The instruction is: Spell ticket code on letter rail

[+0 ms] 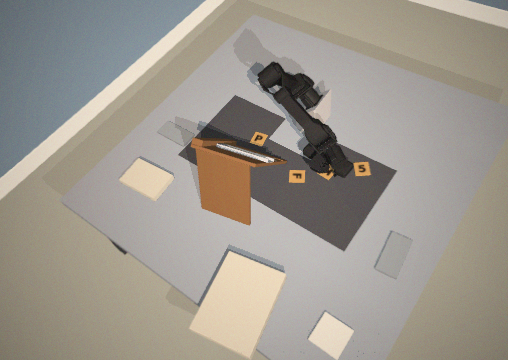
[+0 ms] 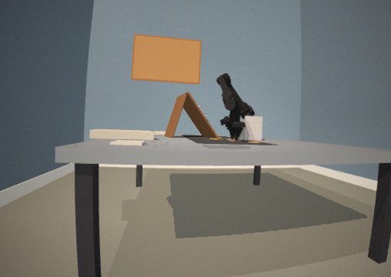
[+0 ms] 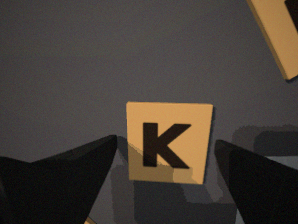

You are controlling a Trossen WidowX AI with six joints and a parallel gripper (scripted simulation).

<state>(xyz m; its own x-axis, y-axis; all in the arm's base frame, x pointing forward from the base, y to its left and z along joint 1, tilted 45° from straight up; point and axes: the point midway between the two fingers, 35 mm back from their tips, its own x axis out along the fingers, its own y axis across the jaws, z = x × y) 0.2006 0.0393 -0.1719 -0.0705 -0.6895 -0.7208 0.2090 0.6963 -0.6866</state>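
Note:
My gripper (image 3: 164, 143) is open, its fingertips on either side of the K tile (image 3: 165, 172) (image 1: 326, 175) with a gap at each side. The K tile lies flat on the dark mat, partly under the arm in the top view. The F tile (image 1: 297, 176) (image 3: 274, 32) lies to one side of it and the S tile (image 1: 362, 169) to the other. The P tile (image 1: 258, 138) lies near the board. The pale letter rail (image 1: 245, 153) is on the sloping face of the brown board (image 1: 225, 193) (image 2: 175, 115); its contents are too foreshortened to tell. No ticket code is readable.
A white upright piece (image 1: 322, 107) (image 2: 254, 128) stands close beside the arm. A large cream block (image 1: 242, 300), smaller cream blocks (image 1: 146, 178) (image 1: 331, 334) and a grey slab (image 1: 394, 254) lie around the counter (image 1: 310, 278). The board stands as a tent.

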